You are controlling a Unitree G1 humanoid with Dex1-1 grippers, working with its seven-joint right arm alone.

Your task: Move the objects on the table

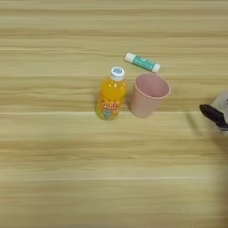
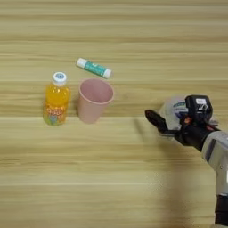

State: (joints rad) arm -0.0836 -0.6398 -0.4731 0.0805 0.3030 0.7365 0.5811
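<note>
tool (image 2: 171, 116): fingers closed around clear tape roll (image 2: 174, 110)
bottle (image 2: 56, 99): upright, left of pink cup (image 2: 94, 100)

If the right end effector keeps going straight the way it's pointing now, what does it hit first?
The right end effector points toward picture left, so the pink cup looks first in line, with the orange-juice bottle just beyond. It may pass slightly in front of the cup; height and depth are unclear.

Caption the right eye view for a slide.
Gripper by a tape roll, right of a cup, juice bottle and tube.
</note>
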